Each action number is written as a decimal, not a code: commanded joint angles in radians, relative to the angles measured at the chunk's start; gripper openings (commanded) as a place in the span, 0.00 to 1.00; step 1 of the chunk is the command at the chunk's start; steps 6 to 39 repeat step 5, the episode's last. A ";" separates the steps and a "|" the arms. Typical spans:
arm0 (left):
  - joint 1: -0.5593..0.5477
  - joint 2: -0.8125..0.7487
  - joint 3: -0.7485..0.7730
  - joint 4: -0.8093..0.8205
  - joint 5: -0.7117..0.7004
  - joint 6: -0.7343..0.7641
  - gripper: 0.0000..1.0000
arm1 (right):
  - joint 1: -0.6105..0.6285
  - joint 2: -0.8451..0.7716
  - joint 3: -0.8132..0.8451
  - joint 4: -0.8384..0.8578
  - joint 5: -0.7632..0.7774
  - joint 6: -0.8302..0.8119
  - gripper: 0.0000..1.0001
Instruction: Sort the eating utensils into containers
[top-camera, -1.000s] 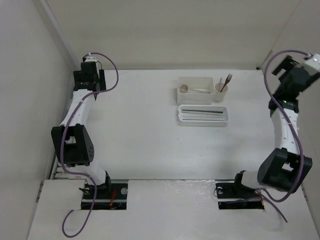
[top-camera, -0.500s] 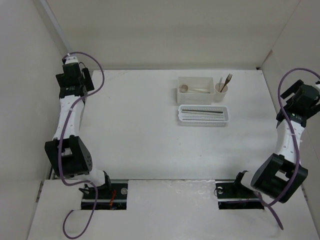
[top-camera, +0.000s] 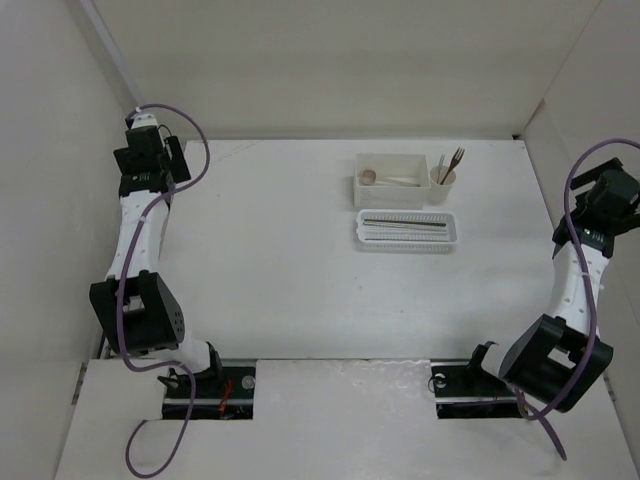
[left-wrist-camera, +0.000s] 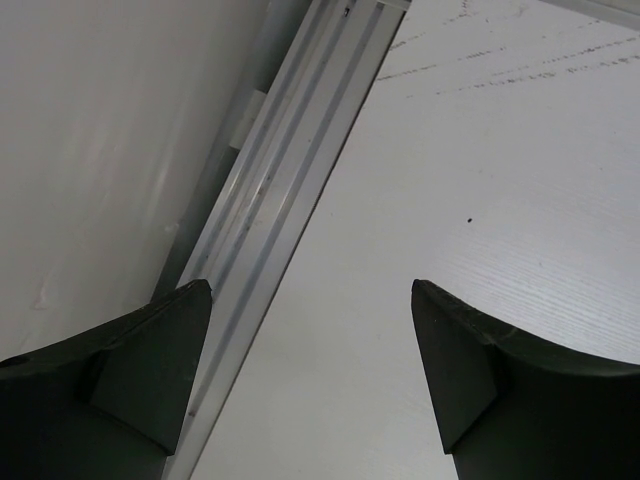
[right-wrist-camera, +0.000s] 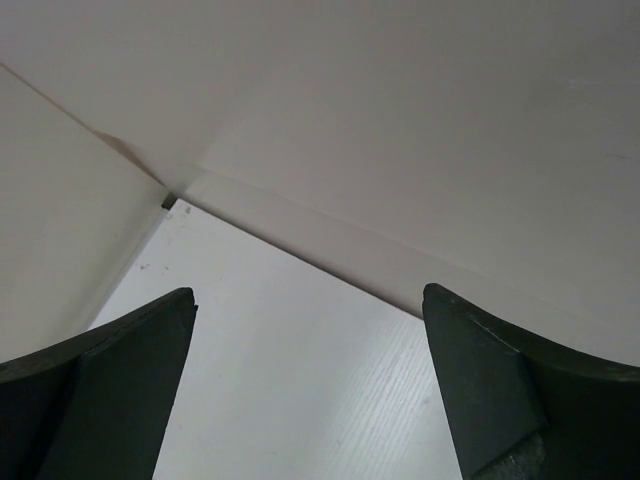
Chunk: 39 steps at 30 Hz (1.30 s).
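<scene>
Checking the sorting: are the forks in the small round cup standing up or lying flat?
Standing up: the forks sit handle-down in the round cup, tines poking above its rim, leaning slightly.

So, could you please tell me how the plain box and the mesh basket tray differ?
The plain box has solid walls; the mesh basket tray has perforated ones. The box holds a spoon; the tray holds thin dark chopsticks. The box lies on the tray's far side. Both are whitish and rectangular.
</scene>
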 joint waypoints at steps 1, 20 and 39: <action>0.000 -0.036 -0.002 0.013 0.005 -0.015 0.79 | 0.000 -0.023 0.026 0.009 -0.014 0.049 1.00; 0.000 -0.036 -0.002 0.013 0.005 -0.015 0.79 | 0.000 -0.037 0.035 0.009 -0.005 0.038 1.00; 0.000 -0.036 -0.002 0.013 0.005 -0.015 0.79 | 0.000 -0.037 0.035 0.009 -0.005 0.038 1.00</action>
